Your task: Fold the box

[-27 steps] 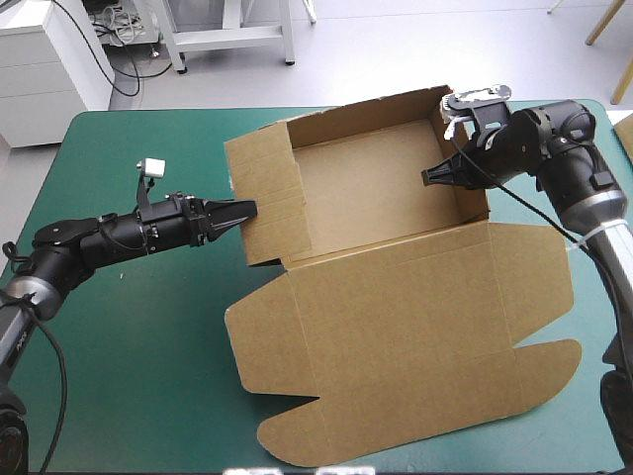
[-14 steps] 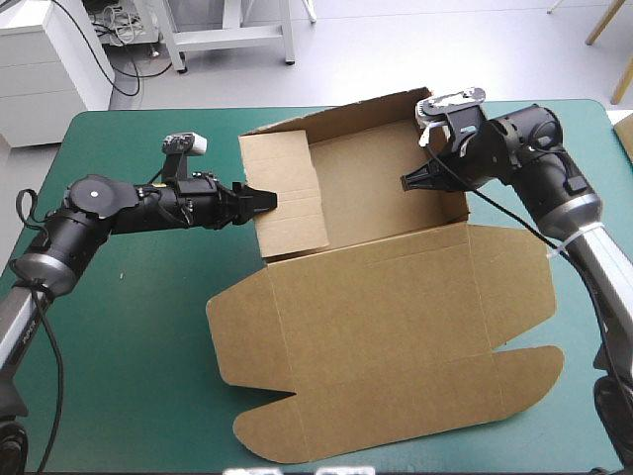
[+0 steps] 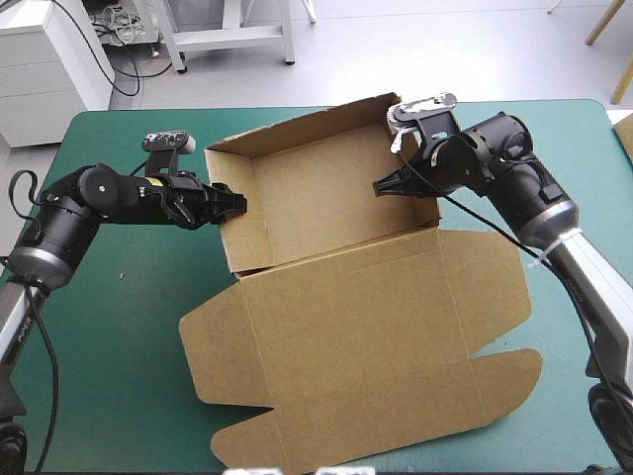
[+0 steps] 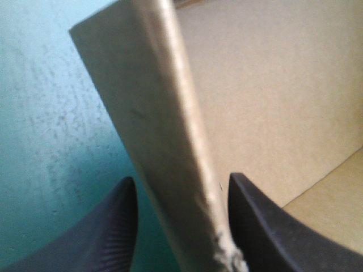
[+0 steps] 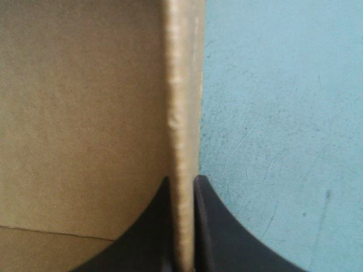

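Observation:
The brown box point(image 3: 316, 193) stands as an open tray at the table's middle back, its lid point(image 3: 366, 336) lying flat toward the front edge. My left gripper point(image 3: 235, 203) is at the tray's left wall. In the left wrist view the gripper point(image 4: 181, 226) stands open, with that wall point(image 4: 164, 113) upright between its black fingers point(image 4: 113, 226). My right gripper point(image 3: 381, 186) is at the right wall. Seen from the right wrist, the gripper point(image 5: 182, 226) is shut on the wall's top edge point(image 5: 184, 85), tray floor on one side and cover on the other.
The teal-green cover point(image 3: 119, 336) lies bare to the left of the lid and along the right edge point(image 3: 584, 198). The lid's rounded flaps point(image 3: 495, 381) reach close to the front edge. A white cabinet point(image 3: 49, 59) stands beyond the far left corner.
The box has slid and turned to the left with both grippers. The left wall now stands straighter, and the left gripper, already open earlier, now straddles it.

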Tool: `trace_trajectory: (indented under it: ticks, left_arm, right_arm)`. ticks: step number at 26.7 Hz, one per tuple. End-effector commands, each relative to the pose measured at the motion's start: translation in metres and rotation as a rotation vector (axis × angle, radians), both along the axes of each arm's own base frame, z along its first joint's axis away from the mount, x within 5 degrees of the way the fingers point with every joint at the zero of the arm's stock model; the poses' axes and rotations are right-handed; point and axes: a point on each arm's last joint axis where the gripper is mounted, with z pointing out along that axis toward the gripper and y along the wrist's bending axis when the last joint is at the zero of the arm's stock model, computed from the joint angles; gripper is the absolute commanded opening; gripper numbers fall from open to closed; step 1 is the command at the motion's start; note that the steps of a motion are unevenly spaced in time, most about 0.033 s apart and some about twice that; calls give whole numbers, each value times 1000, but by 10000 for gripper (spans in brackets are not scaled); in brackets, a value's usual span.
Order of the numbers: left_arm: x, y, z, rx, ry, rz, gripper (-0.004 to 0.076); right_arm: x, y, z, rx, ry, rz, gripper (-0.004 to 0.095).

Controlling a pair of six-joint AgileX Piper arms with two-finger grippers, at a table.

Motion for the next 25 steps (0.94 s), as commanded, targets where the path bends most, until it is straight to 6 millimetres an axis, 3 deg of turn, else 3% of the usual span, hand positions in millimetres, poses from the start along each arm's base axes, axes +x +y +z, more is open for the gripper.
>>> trace_trajectory:
  ticks: [1,5,7,12,19,25]
  left_arm:
    - [-6,0,23,48,-82,59,255]
    - [-9,-15,26,177,-119,80,106]
    - [-5,-22,27,249,-141,93,-11]
    - [12,-42,16,297,-98,57,-8]
    - [46,-52,-10,404,-16,41,-8]
    - [70,-60,-41,461,44,28,-8]
  right_arm:
    - [-7,-1,26,88,-104,-9,-19]
    - [-5,10,17,93,-65,0,-17]
    - [-4,16,12,88,-55,-3,-17]
    - [6,21,-7,73,27,-36,-17]
    - [25,27,-35,3,76,-45,-20]
    - [51,14,-61,-8,121,-71,-20]
